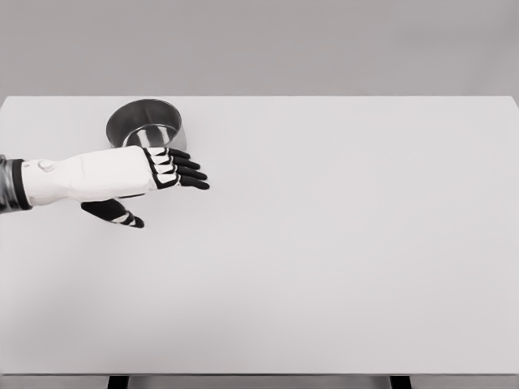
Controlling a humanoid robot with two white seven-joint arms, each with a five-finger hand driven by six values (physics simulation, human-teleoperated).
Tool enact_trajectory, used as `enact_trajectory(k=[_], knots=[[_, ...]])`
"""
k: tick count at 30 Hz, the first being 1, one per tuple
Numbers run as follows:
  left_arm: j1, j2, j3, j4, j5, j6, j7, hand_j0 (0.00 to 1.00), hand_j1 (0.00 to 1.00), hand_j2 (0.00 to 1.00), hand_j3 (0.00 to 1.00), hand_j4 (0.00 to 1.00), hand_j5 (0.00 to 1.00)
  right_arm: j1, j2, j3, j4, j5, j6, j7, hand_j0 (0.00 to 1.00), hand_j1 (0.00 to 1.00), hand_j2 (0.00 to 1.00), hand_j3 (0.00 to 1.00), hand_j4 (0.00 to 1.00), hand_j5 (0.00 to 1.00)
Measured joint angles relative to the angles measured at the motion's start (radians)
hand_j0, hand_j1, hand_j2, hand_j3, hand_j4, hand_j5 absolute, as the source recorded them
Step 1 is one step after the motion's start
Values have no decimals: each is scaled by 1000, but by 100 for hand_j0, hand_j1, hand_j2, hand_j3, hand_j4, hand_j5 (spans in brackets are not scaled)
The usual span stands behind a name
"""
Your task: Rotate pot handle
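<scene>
Your left hand (pixel 158 170), fingers spread and holding nothing, overlaps the pot (pixel 147 123) at upper left of the counter (pixel 340 243). No handle shows; a blind reach could shove the pot.

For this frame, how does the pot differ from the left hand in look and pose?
The pot is shiny grey metal, while the left hand is white with black fingers. The pot stands upright with its mouth open to the camera; the left hand lies stretched sideways, fingers extended, thumb hanging below. No handle shows on the pot. Both sit over the white table's far left part.
</scene>
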Motion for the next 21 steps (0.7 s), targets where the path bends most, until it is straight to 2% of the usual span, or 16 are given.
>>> enact_trajectory(k=[9, 14, 16, 18, 21], knots=[[-20, -34, 3, 0, -2, 0, 0, 100, 100, 100, 100, 100, 100, 5, 0, -6, 0, -1, 0, -1, 100, 100, 100, 100, 100, 100], [-15, -99, 14, 0, -5, 0, 7, 100, 100, 100, 100, 100, 100, 5, 0, -7, 0, -1, 0, -1, 100, 100, 100, 100, 100, 100], [3, -112, 36, 0, -4, 0, 11, 100, 100, 100, 100, 100, 100, 6, 0, -7, 0, -1, 0, -1, 100, 100, 100, 100, 100, 100], [46, -118, 80, 0, -6, -1, 24, 100, 100, 100, 100, 100, 100, 5, 0, -7, 0, -1, 0, -1, 100, 100, 100, 100, 100, 100], [81, -124, 157, 0, -9, 14, 84, 100, 100, 100, 100, 100, 100, 5, 0, -7, 0, -1, 0, -1, 100, 100, 100, 100, 100, 100]])
